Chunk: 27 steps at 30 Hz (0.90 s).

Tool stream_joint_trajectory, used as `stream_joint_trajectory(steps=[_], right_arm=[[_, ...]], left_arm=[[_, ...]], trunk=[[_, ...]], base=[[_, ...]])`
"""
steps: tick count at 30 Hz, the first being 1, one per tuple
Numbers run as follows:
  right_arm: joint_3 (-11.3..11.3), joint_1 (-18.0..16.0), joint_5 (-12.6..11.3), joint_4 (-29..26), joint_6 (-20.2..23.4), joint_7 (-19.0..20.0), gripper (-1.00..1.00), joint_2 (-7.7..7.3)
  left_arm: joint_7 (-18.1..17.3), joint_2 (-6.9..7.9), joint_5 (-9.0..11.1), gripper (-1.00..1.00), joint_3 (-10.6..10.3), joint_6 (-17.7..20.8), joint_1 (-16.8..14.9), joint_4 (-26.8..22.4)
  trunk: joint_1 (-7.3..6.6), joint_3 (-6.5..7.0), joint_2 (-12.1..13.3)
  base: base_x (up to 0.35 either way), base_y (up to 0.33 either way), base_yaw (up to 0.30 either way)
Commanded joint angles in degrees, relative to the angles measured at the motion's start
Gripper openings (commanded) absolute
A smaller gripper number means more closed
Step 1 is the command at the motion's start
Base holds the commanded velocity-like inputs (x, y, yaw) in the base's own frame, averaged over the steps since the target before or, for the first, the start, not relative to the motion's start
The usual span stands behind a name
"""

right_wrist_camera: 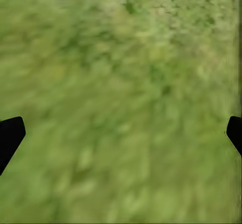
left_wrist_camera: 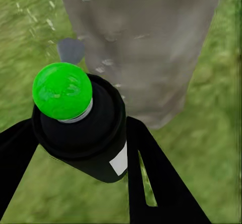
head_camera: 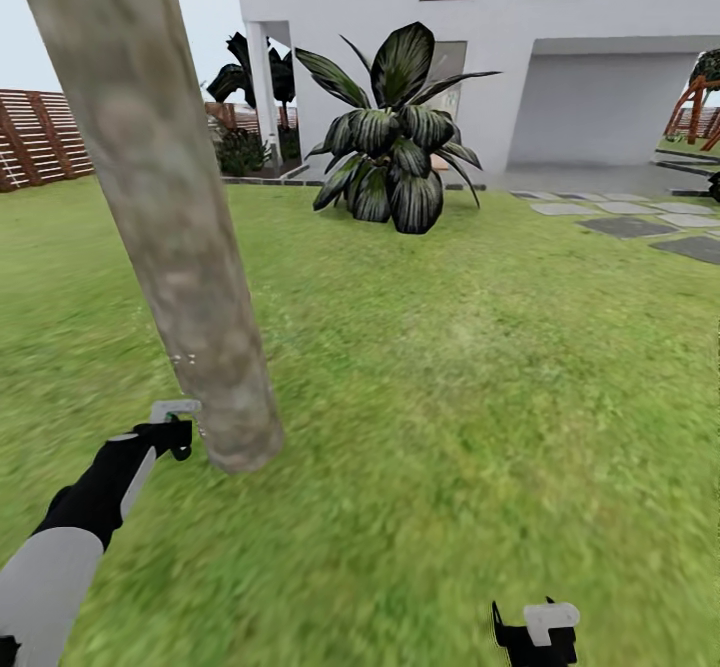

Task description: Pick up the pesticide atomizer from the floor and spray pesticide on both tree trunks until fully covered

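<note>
Green lawn (head_camera: pixel 480 367) all around; left gripper (left_wrist_camera: pixel 80 148) pinches the pesticide atomizer (left_wrist_camera: pixel 80 126) just beside the tree trunk (head_camera: pixel 160 197), white specks (head_camera: pixel 183 358) on bark; right gripper (right_wrist_camera: pixel 121 133) hangs spread over grass.

Blurry green grass floor (head_camera: pixel 450 397) bears the tree trunk (head_camera: pixel 170 207), a broad-leaved plant (head_camera: pixel 390 147) and stepping stones (head_camera: pixel 630 222).

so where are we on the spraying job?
Pickup looks done: the left gripper holds the pesticide atomizer, aimed at the tree trunk. Spraying is in hand: a few white specks on the bark, most of it bare. Left: cover this trunk, then the second tree. The right gripper hangs open over the grass.
</note>
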Motion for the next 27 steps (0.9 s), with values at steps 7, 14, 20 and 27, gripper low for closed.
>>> stream_joint_trajectory(steps=[7, 14, 20, 27], right_arm=[[0.0, 0.0, 0.02, 0.0, 0.0, 0.0, 1.0, 0.0], [0.01, -0.01, 0.0, 0.0, 0.0, 0.0, 1.0, 0.0], [0.01, -0.01, -0.03, 0.0, 0.0, -0.04, 1.0, 0.0], [0.07, -0.01, -0.02, 0.0, 0.0, -0.01, 1.0, 0.0]], left_arm=[[0.07, 0.02, 0.04, -1.0, 0.09, -0.11, 0.0, -0.02], [0.15, 0.02, 0.05, -1.0, 0.09, -0.2, 0.0, 0.06], [0.18, 0.09, -0.16, -1.0, 0.18, -0.2, 0.0, 0.31], [0.2, -0.67, 0.01, -1.0, 0.36, -0.2, -0.02, 0.33]], trunk=[[0.0, 0.0, 0.0], [0.0, 0.0, 0.0], [0.0, 0.0, 0.0], [0.0, 0.0, 0.0]], base=[[0.053, -0.266, 0.0], [-0.098, -0.27, 0.0], [0.047, -0.269, 0.128], [0.085, -0.269, 0.273]])
